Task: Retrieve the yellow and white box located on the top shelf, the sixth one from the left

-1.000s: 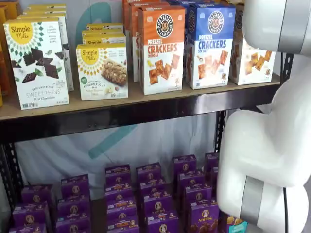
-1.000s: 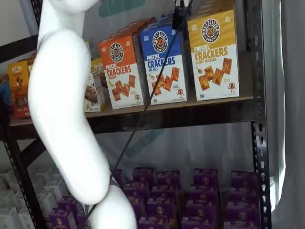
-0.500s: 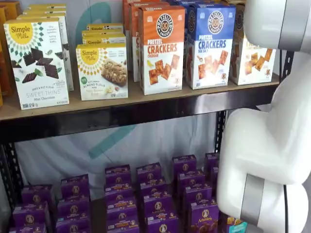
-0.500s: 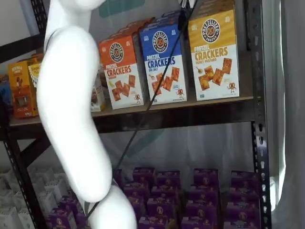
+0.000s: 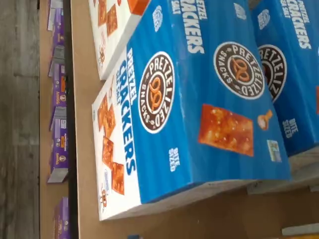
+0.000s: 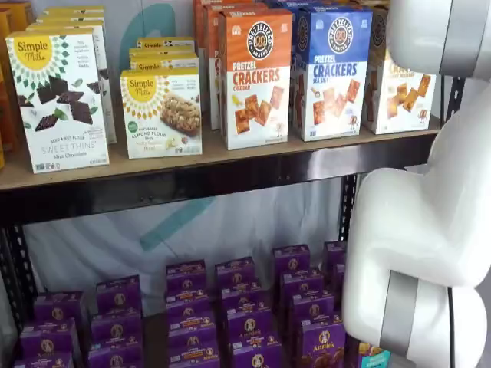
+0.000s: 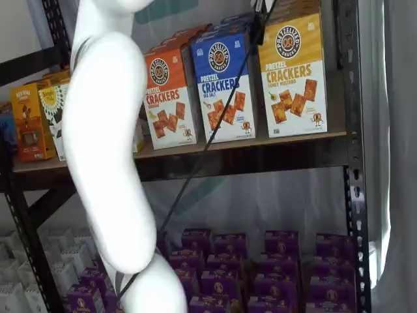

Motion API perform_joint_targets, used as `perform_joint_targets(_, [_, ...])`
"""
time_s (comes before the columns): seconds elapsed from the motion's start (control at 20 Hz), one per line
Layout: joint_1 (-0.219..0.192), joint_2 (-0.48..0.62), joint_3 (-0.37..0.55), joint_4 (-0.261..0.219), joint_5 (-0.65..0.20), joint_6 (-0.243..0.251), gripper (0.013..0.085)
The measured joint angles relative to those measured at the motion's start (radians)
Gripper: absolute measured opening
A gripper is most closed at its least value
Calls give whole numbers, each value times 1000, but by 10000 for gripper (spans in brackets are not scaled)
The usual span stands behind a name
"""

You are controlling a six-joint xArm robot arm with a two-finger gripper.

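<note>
The yellow and white box [image 7: 293,75] stands upright at the right end of the top shelf [image 7: 260,156], with square orange crackers pictured on its white part. In a shelf view it [image 6: 403,92] is partly hidden behind my white arm. My gripper [image 7: 259,19] shows only as dark fingers with a cable at the view's top edge. It hangs between the blue-topped box [image 7: 225,85] and the yellow and white box. No gap or box shows between the fingers. The wrist view looks down on the blue-topped box [image 5: 199,99] on the tan board [image 5: 84,84].
An orange-topped Pretzel Crackers box [image 6: 255,77] stands left of the blue-topped one [image 6: 331,73]. Simple Mills boxes [image 6: 161,111] stand further left. Several purple boxes [image 6: 230,307] fill the lower shelf. My white arm [image 7: 107,143] [image 6: 430,230] blocks part of both shelf views.
My arm and the dark fingers have shifted to the right, from over the blue-topped box toward the yellow and white box. The boxes have not moved.
</note>
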State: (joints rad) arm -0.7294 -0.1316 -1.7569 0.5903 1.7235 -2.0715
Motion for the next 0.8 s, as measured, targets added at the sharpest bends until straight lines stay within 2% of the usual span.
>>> perform_joint_targets(0.15, [8,9,-11,-13,-6,0,850])
perform_joint_targets(0.8, [55,103,-162,-135,81,13,850])
